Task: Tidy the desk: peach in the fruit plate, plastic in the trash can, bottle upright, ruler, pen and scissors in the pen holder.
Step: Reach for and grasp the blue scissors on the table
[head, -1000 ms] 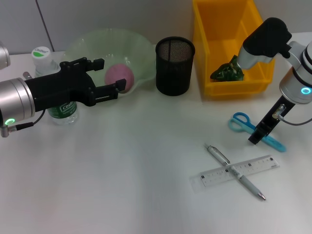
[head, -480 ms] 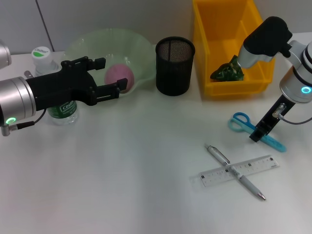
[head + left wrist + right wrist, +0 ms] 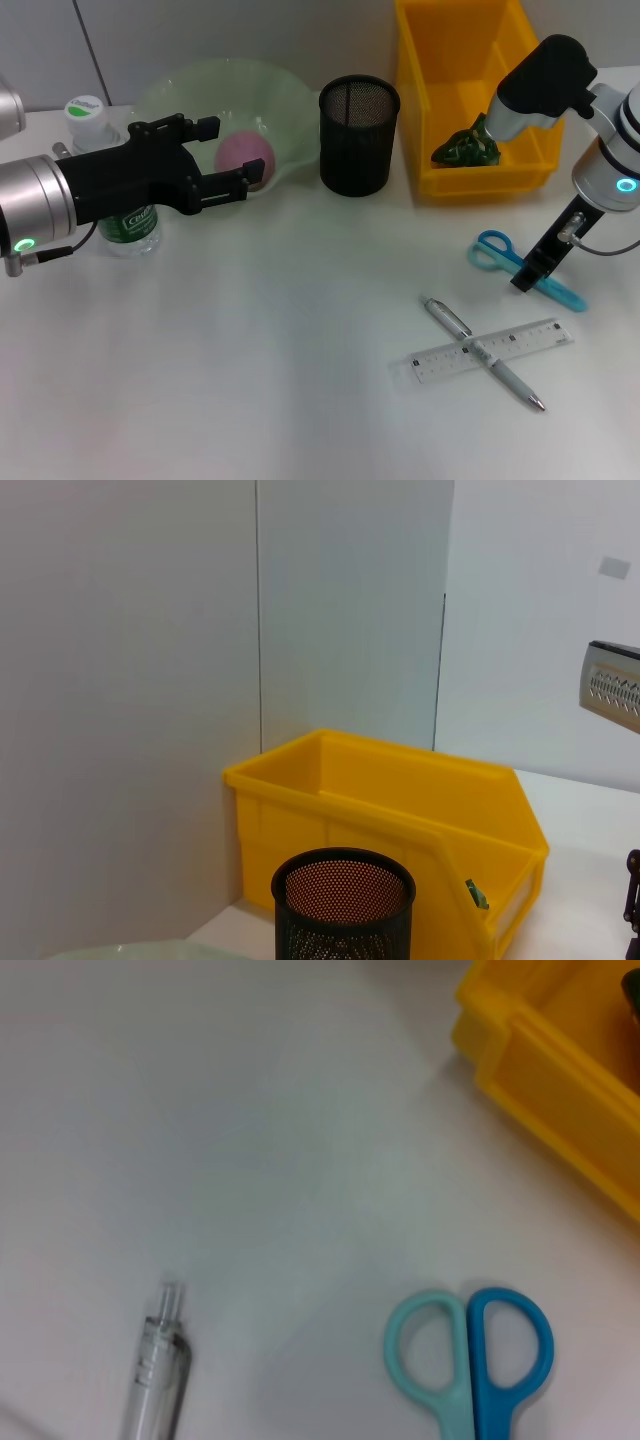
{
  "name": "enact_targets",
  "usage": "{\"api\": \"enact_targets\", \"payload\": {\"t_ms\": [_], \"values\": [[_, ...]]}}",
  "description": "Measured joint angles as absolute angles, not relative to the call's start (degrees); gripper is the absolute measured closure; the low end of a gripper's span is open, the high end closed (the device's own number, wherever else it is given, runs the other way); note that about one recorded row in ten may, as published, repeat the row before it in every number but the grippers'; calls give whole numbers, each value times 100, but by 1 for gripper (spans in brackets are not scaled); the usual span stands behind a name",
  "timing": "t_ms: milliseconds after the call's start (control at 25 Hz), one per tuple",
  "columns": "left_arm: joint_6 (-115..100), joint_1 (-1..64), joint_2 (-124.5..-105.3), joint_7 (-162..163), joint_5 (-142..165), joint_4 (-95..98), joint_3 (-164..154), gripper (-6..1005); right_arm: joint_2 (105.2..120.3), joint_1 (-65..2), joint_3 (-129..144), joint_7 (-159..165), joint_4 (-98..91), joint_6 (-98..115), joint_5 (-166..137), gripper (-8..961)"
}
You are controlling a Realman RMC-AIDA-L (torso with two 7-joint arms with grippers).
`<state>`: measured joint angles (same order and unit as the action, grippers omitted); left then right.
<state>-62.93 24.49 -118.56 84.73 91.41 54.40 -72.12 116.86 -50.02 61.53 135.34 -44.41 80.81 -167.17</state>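
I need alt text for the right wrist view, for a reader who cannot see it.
Closed blue scissors lie on a white table, handles toward the yellow bin whose corner fills one edge. The end of a clear pen lies apart from them.

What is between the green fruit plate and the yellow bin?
In the head view, the black mesh pen holder stands between the fruit plate and the yellow bin.

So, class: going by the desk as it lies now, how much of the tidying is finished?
Done: peach in the fruit plate, green plastic in the yellow trash bin, bottle upright. In hand: right pincer is down at the scissors; left pincer hangs open by the plate. Left: scissors, pen and ruler lie outside the pen holder.
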Motion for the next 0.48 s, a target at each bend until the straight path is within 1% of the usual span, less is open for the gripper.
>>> {"api": "enact_targets", "payload": {"t_ms": [480], "values": [[-6293, 2464, -11856, 8473, 9141, 5440, -7216, 197, 11689, -5051, 6151, 13532, -4354, 8034, -16716, 549]]}}
